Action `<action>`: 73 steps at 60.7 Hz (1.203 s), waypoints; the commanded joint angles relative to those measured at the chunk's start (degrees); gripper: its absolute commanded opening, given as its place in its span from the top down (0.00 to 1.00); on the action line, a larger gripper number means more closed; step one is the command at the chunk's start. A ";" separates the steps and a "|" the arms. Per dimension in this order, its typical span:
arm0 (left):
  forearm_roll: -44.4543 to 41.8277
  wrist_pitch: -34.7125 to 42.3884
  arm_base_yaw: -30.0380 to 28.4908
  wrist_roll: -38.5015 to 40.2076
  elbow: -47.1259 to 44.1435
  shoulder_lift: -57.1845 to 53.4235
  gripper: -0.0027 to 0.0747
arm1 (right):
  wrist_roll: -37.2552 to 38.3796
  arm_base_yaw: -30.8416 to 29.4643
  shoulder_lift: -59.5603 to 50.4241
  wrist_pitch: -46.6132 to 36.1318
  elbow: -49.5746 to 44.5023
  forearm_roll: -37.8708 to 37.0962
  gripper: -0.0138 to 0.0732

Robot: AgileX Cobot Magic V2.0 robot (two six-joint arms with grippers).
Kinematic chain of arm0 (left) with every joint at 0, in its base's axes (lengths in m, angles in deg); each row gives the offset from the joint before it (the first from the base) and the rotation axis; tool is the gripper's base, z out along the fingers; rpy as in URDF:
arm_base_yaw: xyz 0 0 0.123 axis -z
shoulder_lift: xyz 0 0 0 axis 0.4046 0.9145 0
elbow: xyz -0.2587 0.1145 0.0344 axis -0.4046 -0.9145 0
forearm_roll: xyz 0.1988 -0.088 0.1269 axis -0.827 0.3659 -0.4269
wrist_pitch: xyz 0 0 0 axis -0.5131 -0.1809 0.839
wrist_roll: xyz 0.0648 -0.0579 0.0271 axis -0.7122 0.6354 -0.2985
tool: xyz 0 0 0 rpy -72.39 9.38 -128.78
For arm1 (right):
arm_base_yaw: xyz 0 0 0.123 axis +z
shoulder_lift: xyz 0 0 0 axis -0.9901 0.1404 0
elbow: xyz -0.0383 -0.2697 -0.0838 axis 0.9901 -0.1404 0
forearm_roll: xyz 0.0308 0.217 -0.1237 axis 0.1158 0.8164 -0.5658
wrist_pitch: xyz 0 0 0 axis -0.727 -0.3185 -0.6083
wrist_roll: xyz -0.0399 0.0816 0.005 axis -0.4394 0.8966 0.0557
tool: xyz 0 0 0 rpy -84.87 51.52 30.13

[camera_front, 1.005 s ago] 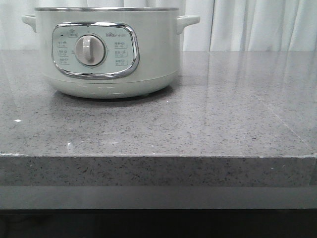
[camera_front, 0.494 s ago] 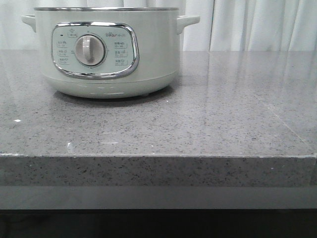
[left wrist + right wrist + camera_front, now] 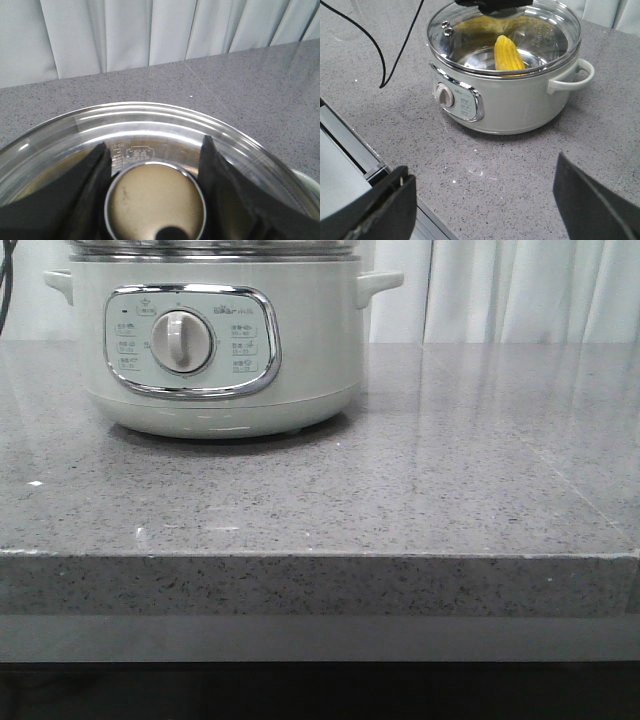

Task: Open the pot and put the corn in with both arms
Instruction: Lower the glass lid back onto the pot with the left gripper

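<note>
1. Pale pleated curtains (image 3: 520, 290) hanging behind a grey speckled stone counter (image 3: 400, 490); counter's front edge showing in the front view, its far corners running out of frame.
2. Sitting at the back left of that counter: the pot (image 3: 215, 350), dial (image 3: 181, 341) facing forward, top cropped by the frame edge in the front view so only a sliver of glass showing above the steel rim.
3. Resting on the pot in the right wrist view: a glass lid (image 3: 505, 35), seeming seated on the rim, though whether fully down or slightly raised is hard to judge.
4. Lying inside the pot, seen through the glass: the corn (image 3: 507, 54), upper end blurred by reflections; a second yellow patch behind it too smeared to identify.
5. Straddling the lid's round knob (image 3: 156, 202): the left gripper (image 3: 152, 155), fingers standing on either side of the knob; actual contact with it not discernible, fingers' lower parts cropped at the frame bottom.
6. Hovering well back from the pot over the counter's near side: the right gripper (image 3: 485, 200), fingers spread wide, holding nothing, only dark blurred edges showing.
7. Dangling at the left of the pot: a thin black cable (image 3: 380, 55), both ends running out of frame.
</note>
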State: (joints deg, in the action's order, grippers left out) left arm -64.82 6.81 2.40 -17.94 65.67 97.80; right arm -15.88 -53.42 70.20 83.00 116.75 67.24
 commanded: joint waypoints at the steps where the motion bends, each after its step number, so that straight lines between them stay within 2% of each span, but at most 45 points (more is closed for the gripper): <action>1: 0.52 8.64 0.03 0.17 2.82 -2.93 0.72 | -0.30 -0.17 -0.58 -3.96 1.39 1.05 0.17; 31: 0.52 6.29 0.03 0.17 2.82 -2.09 0.71 | -0.30 -0.17 -0.58 -3.96 1.39 1.05 0.17; 34: 0.52 6.29 0.03 0.17 2.82 -2.09 0.67 | -0.30 -0.17 -0.58 -3.96 1.39 1.05 0.17; 43: 0.52 6.76 0.03 0.17 2.82 -2.09 0.37 | -0.30 -0.17 -0.58 -3.96 1.39 1.05 0.17; 46: 0.52 6.76 0.03 0.17 2.82 -2.21 0.35 | -0.30 -0.17 -0.58 -3.96 1.39 1.05 0.17; 55: 0.31 5.74 0.03 0.17 2.82 -4.73 0.34 | -0.30 -0.17 -0.58 -3.96 1.39 1.05 0.17; 63: 0.31 1.40 0.03 0.17 2.82 -10.09 0.34 | -0.30 -0.17 -0.58 -3.96 1.39 1.05 0.17; 73: -1.43 -10.71 0.03 0.17 2.82 -18.75 0.34 | -0.30 -0.17 -0.58 -3.96 1.39 1.05 0.17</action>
State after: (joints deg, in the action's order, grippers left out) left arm -65.32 -2.15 2.40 -17.84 66.43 85.18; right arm -15.88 -53.42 70.20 83.00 116.65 67.24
